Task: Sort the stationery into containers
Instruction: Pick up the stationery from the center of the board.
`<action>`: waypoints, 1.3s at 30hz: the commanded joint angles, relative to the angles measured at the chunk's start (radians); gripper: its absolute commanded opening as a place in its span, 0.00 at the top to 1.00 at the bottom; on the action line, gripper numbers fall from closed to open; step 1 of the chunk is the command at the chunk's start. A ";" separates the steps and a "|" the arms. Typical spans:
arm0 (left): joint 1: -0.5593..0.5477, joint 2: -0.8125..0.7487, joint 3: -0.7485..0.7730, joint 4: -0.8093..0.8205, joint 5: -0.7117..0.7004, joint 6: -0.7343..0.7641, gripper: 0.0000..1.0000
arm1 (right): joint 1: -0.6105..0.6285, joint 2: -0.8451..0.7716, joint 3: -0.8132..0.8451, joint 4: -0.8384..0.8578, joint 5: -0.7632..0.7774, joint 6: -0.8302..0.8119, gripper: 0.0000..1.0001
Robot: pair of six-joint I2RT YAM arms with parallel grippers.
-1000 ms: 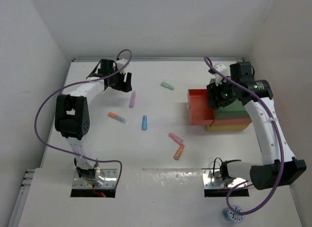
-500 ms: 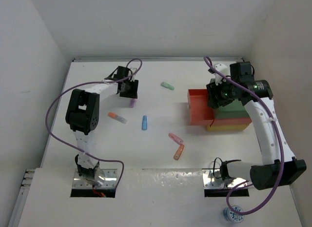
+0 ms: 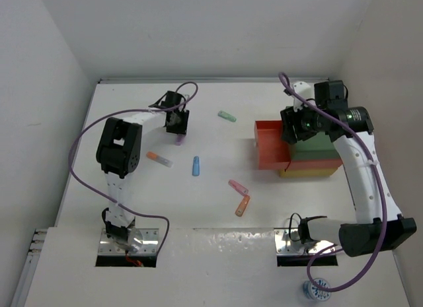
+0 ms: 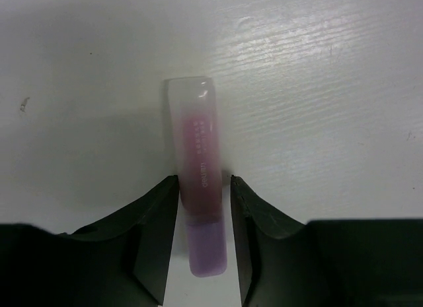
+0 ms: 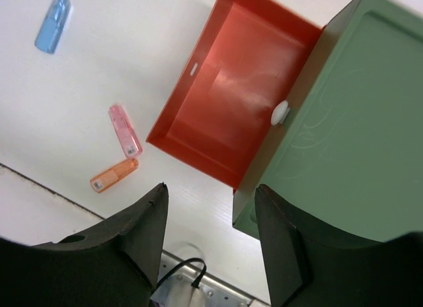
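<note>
the left gripper (image 4: pixel 203 185) has its fingers narrowed against both sides of a stubby translucent purple plastic marker (image 4: pixel 196 138), which lies flat on the white table (image 4: pixel 317 89) at its far left. the right gripper (image 5: pixel 209 244) hangs wide and empty above the shallow red-orange plastic tray (image 5: pixel 225 96), which is pulled out from under the green tray (image 5: pixel 350 109).

The white bench (image 3: pixel 198 214) carries a purple marker (image 4: pixel 198 181), clear-capped and shading from rosy to lilac, a mint green marker (image 3: pixel 227 115), a blue marker (image 3: pixel 196 165), a pink marker (image 3: pixel 238 187), a pale-capped orange marker (image 3: pixel 158 159) and a second orange marker (image 3: pixel 243 205). The green tray (image 5: pixel 357 109) shows a faint swirl pattern and a white knob (image 5: pixel 281 112); the red-orange tray (image 5: pixel 231 109) and the yellow tray (image 3: pixel 310 170) are plain.
</note>
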 commanded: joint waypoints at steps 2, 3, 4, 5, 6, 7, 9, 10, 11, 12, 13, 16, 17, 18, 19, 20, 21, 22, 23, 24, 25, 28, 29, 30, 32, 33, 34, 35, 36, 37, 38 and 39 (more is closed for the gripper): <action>-0.007 0.011 0.026 -0.022 0.024 -0.005 0.62 | 0.006 -0.017 0.092 0.036 0.001 0.017 0.44; -0.006 0.002 0.023 -0.022 0.071 0.003 0.75 | 0.006 -0.022 0.095 0.051 -0.001 0.022 0.44; -0.006 -0.037 0.012 0.002 0.097 0.009 0.82 | 0.006 -0.029 0.092 0.062 -0.003 0.028 0.43; -0.007 -0.070 -0.011 0.033 0.126 0.009 0.86 | 0.008 -0.050 0.086 0.071 -0.004 0.031 0.43; -0.012 -0.111 -0.074 0.115 0.202 0.007 0.91 | 0.008 -0.063 0.069 0.095 -0.007 0.036 0.42; -0.025 -0.201 -0.108 0.159 0.231 0.000 0.93 | 0.011 -0.074 0.060 0.108 -0.010 0.042 0.42; -0.062 -0.318 -0.168 0.244 0.344 -0.034 0.98 | 0.015 -0.107 0.033 0.139 -0.010 0.052 0.42; -0.078 -0.350 -0.171 0.259 0.373 -0.054 0.99 | 0.015 -0.114 0.029 0.148 -0.010 0.057 0.41; -0.094 -0.372 -0.169 0.269 0.442 -0.103 1.00 | 0.017 -0.126 0.018 0.166 -0.009 0.059 0.41; -0.133 -0.413 -0.165 0.300 0.479 -0.124 1.00 | 0.017 -0.129 0.015 0.175 -0.007 0.069 0.41; -0.153 -0.435 -0.162 0.320 0.505 -0.178 1.00 | 0.017 -0.134 0.010 0.185 -0.001 0.075 0.41; -0.243 -0.481 -0.152 0.462 0.582 -0.279 1.00 | 0.017 -0.135 0.007 0.209 -0.001 0.103 0.41; -0.278 -0.458 -0.117 0.499 0.641 -0.310 1.00 | 0.014 -0.131 0.009 0.208 -0.012 0.115 0.41; -0.297 -0.445 -0.105 0.519 0.666 -0.340 1.00 | 0.008 -0.130 0.009 0.206 -0.031 0.115 0.41; -0.311 -0.434 -0.100 0.554 0.682 -0.403 1.00 | 0.003 -0.130 0.007 0.209 -0.058 0.152 0.41; -0.326 -0.418 -0.100 0.626 0.702 -0.439 1.00 | -0.007 -0.132 0.004 0.224 -0.106 0.187 0.41; -0.349 -0.409 -0.096 0.657 0.708 -0.463 1.00 | -0.012 -0.143 0.000 0.238 -0.133 0.204 0.41; -0.358 -0.398 -0.090 0.680 0.714 -0.498 1.00 | -0.015 -0.149 -0.005 0.267 -0.153 0.229 0.42; -0.372 -0.380 -0.077 0.696 0.713 -0.511 1.00 | -0.015 -0.153 -0.006 0.284 -0.180 0.277 0.42; -0.378 -0.369 -0.057 0.723 0.709 -0.538 1.00 | -0.017 -0.157 -0.011 0.304 -0.193 0.325 0.42; -0.386 -0.369 -0.050 0.723 0.712 -0.548 1.00 | -0.017 -0.157 -0.011 0.309 -0.203 0.326 0.42; -0.404 -0.348 -0.011 0.733 0.706 -0.565 1.00 | -0.017 -0.144 -0.016 0.326 -0.222 0.434 0.44; -0.415 -0.345 -0.007 0.733 0.703 -0.565 1.00 | -0.017 -0.141 -0.019 0.333 -0.226 0.456 0.44; -0.420 -0.342 -0.001 0.731 0.702 -0.565 1.00 | -0.015 -0.135 -0.028 0.340 -0.240 0.471 0.44; -0.432 -0.337 0.015 0.730 0.700 -0.566 1.00 | -0.012 -0.131 -0.039 0.358 -0.254 0.509 0.45; -0.432 -0.336 0.016 0.730 0.700 -0.568 1.00 | -0.011 -0.121 -0.052 0.360 -0.251 0.517 0.46; -0.437 -0.335 0.021 0.730 0.705 -0.566 1.00 | -0.012 -0.117 -0.060 0.361 -0.243 0.537 0.46; -0.437 -0.335 0.022 0.728 0.706 -0.565 1.00 | -0.011 -0.114 -0.069 0.363 -0.239 0.545 0.47; -0.437 -0.335 0.022 0.727 0.706 -0.563 1.00 | -0.012 -0.104 -0.085 0.364 -0.236 0.552 0.48; -0.438 -0.335 0.021 0.725 0.708 -0.565 1.00 | -0.011 -0.100 -0.089 0.367 -0.236 0.569 0.48; -0.438 -0.334 0.021 0.727 0.708 -0.568 1.00 | -0.011 -0.097 -0.094 0.372 -0.236 0.579 0.48; -0.441 -0.335 0.021 0.731 0.709 -0.574 1.00 | -0.011 -0.088 -0.102 0.382 -0.239 0.598 0.49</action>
